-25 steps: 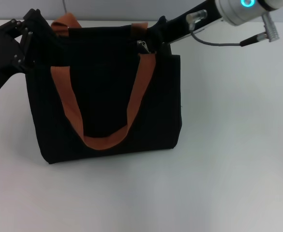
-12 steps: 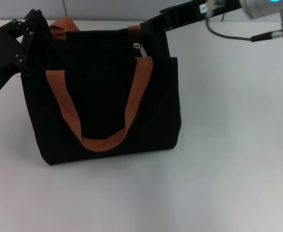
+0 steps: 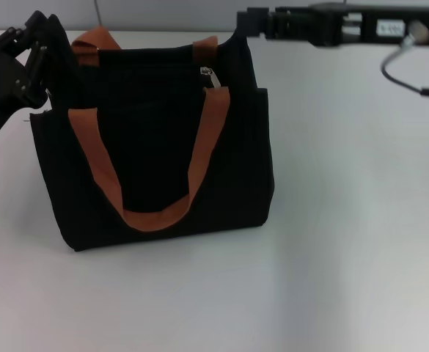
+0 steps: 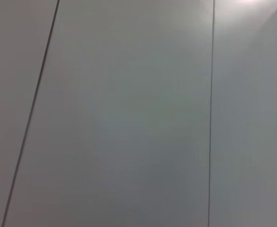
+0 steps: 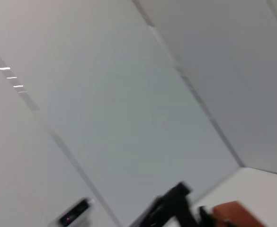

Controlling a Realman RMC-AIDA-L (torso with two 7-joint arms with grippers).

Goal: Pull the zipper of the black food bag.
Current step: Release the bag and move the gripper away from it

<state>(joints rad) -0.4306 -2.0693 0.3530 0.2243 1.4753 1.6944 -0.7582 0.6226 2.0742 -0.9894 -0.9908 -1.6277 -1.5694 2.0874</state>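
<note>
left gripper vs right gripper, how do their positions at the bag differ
The left gripper presses against the black food bag at its upper left corner; the right gripper hangs above its upper right corner, apart from the zipper. Both are black, at bag-top height.

Bag [image 3: 163, 147] on table [image 3: 346, 220], left gripper [image 3: 42, 55] and right gripper [image 3: 247, 22] at top corners

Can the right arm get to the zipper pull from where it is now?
Probably yes. The right end effector sits just above the black food bag at its top right corner, and the zipper lies exposed a little inward of it. Only the orange strap beneath the pull is close; nothing covers it.
</note>
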